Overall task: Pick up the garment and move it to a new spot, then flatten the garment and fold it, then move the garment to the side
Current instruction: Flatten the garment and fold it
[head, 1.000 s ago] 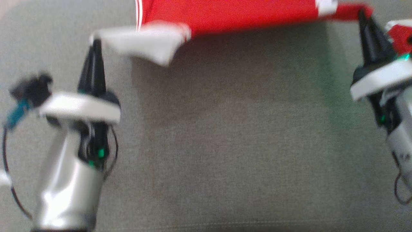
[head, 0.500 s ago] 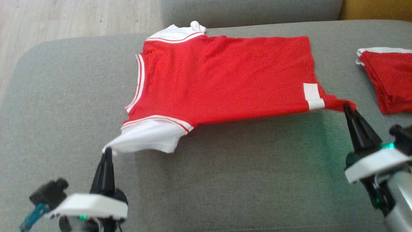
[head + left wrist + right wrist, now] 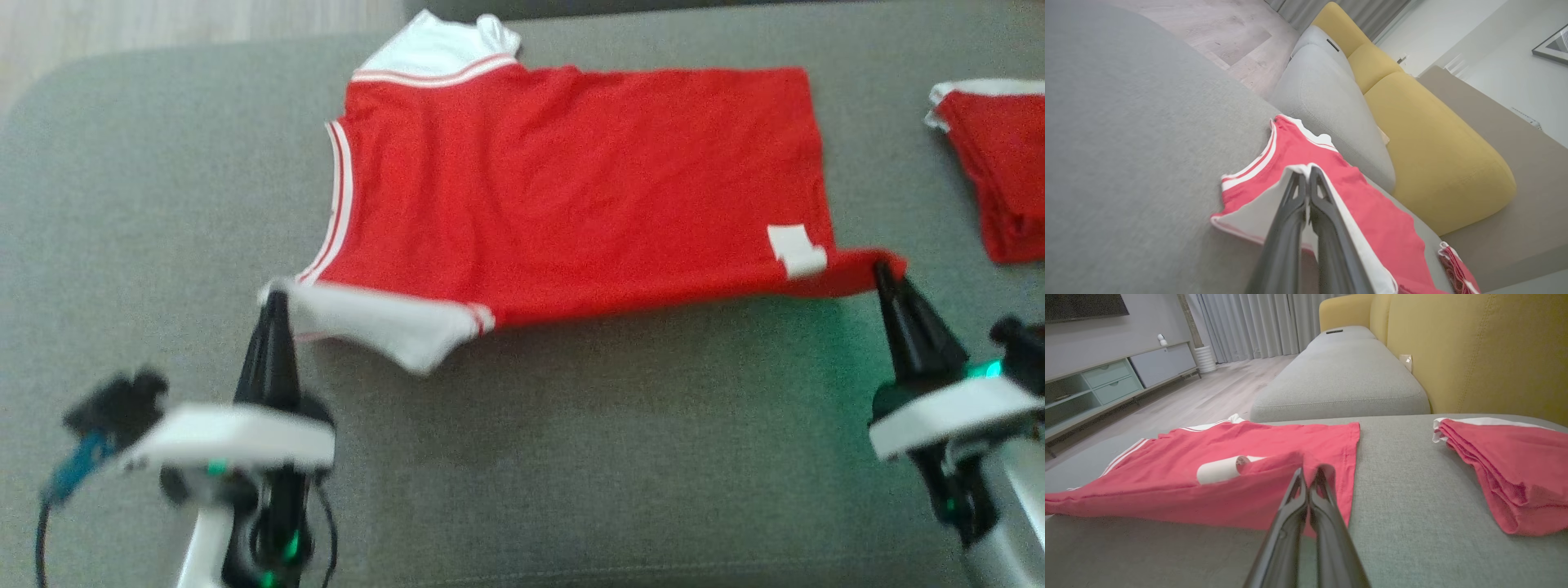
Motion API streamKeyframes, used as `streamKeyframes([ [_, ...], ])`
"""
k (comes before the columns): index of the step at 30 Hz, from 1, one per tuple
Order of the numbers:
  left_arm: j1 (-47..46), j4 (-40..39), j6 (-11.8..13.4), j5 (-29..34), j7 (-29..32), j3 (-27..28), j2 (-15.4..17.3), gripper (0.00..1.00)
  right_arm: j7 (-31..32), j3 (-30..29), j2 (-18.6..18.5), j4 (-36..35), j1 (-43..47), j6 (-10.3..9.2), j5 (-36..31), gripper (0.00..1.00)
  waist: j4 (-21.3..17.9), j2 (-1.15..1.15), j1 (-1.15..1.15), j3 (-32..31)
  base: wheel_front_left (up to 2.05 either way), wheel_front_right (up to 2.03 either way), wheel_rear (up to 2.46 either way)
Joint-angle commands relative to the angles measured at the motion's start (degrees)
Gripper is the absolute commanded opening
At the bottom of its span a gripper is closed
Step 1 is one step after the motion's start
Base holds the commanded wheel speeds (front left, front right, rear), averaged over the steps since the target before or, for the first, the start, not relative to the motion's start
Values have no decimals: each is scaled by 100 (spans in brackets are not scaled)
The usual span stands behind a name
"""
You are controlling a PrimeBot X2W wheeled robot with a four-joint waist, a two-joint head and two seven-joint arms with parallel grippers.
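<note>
Fingers of the left gripper [image 3: 275, 296] pinch the white sleeve of the red fabric shirt [image 3: 571, 180], those of the right gripper [image 3: 880, 269] its hem corner nearest the folded red pile [image 3: 1000, 171]; uneven tugging could slip either thin grip.

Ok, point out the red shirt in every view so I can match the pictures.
Head view: shirt spread across the upper middle.
Left wrist view: shirt in the lower middle, running toward the bottom right.
Right wrist view: shirt across the left and middle.
Shared landmark: the shirt's far white sleeve.
</note>
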Motion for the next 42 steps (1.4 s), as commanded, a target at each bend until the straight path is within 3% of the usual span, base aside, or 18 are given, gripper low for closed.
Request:
streamKeyframes([
  [1, -720, -7, 61, -69, 47, 169, -67, 0, 12, 13, -66, -34, -469, 19, -31, 0, -9, 0, 0, 319, 0, 0, 0],
  [10, -2297, 994, 36, -217, -154, 56, -250, 0, -73, 211, -30, 648, -1468, 19, -12, 0, -32, 0, 0, 859, 0, 0, 0],
  [19, -3402, 2097, -271, 340, -514, -76, -128, 0, -311, 623, 69, 1489, -2357, 19, 68, 0, -132, 0, 0, 1239, 0, 0, 0],
  [29, -3592, 2775, -515, 677, -629, -68, -168, 0, -431, 944, 123, 2043, -2593, 19, 270, 0, -105, 0, 0, 1156, 0, 0, 0],
  [30, -3580, 2827, -533, 676, -632, -46, -175, 0, -436, 951, 125, 2084, -2595, 19, 290, 33, -108, 0, 0, 1127, 0, 0, 0],
  [31, -3574, 2881, -558, 669, -633, -29, -182, 35, -439, 942, 129, 2126, -2602, 19, 303, 100, -111, 0, 0, 1099, 0, 0, 0],
  [32, -3574, 2927, -585, 666, -635, -15, -188, 100, -442, 897, 144, 2161, -2615, 19, 317, 100, -114, 0, 0, 1075, 0, 0, 0],
  [37, -3412, 2773, -691, 1127, -640, -28, -128, 100, -447, 713, 244, 1923, -2476, 19, 225, 100, -111, 0, 0, 895, 0, 0, 0],
  [42, -2587, 2473, -421, 1848, -641, -89, -21, 100, -448, 500, 401, 1431, -1950, 19, 138, 100, -122, 0, 0, 738, 0, 0, 0],
])
